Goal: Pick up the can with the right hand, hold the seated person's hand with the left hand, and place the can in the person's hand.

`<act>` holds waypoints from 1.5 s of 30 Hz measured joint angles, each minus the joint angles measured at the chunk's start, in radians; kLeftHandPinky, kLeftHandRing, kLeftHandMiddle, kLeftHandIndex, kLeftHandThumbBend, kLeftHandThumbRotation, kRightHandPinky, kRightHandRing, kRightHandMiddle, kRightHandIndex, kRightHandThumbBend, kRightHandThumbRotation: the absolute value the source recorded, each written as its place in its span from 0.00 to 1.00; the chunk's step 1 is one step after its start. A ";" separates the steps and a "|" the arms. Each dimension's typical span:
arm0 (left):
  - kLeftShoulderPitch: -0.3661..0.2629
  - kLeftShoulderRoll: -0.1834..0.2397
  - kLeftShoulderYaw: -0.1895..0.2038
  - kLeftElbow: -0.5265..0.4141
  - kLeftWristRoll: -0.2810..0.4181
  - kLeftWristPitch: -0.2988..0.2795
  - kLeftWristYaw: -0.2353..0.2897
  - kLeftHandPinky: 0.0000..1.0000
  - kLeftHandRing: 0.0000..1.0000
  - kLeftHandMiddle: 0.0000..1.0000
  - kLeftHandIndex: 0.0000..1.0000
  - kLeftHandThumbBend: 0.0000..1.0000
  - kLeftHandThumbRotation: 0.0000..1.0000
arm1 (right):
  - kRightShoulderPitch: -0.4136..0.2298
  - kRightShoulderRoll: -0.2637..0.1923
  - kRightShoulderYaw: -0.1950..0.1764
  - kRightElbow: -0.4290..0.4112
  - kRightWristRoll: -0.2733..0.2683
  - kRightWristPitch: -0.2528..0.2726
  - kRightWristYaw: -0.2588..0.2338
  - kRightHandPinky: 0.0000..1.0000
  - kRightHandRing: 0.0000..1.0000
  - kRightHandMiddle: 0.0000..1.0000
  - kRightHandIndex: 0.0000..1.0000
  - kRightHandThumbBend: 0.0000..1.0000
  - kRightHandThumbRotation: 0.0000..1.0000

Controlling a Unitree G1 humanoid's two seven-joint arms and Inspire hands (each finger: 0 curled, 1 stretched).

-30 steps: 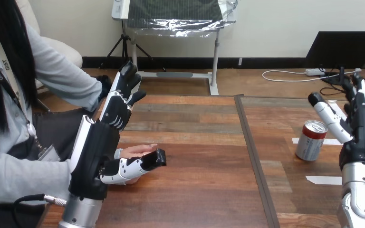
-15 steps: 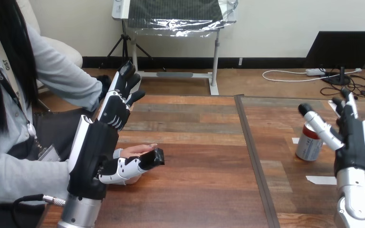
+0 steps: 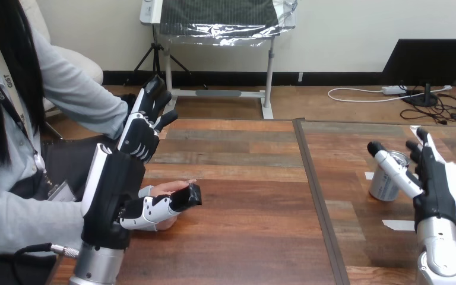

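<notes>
A silver can [image 3: 382, 186] with a red band stands upright on the right part of the table. My right hand [image 3: 435, 191] is open just right of it, fingers straight and pointing away. Its thumb [image 3: 391, 164] crosses in front of the can's upper part; whether it touches I cannot tell. At the table's left edge the person's hand [image 3: 170, 188] lies low on the wood. My left hand [image 3: 116, 195] is open beside it, its fingers [image 3: 144, 121] straight and pointing away. Its thumb [image 3: 167, 205] stretches along the near side of the person's hand.
A dark seam [image 3: 314, 196] runs front to back between the two tabletops. White tape strips [image 3: 402, 225] lie on the right tabletop near the can. The person sits at the left side with an arm in a grey sleeve [image 3: 77, 95] behind my left hand.
My right hand has come down, so its thumb now overlaps the can. My left hand has shifted slightly left; the person's hand stays put.
</notes>
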 measured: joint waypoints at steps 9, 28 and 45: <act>0.000 0.000 0.003 0.000 -0.003 -0.001 -0.012 0.89 0.96 0.99 0.97 1.00 0.54 | -0.002 -0.001 0.000 0.004 -0.001 0.028 0.006 0.95 0.94 0.92 0.97 1.00 0.52; 0.000 0.000 0.002 -0.005 -0.033 -0.001 -0.043 0.90 0.97 0.99 0.97 1.00 0.53 | -0.022 -0.014 0.008 0.004 -0.016 0.070 0.002 0.91 0.91 0.90 0.97 1.00 0.52; 0.003 0.001 0.004 -0.040 -0.039 -0.001 -0.058 0.89 0.96 0.99 0.96 1.00 0.56 | -0.032 -0.035 0.028 0.004 -0.035 0.099 -0.010 0.89 0.89 0.89 0.96 1.00 0.51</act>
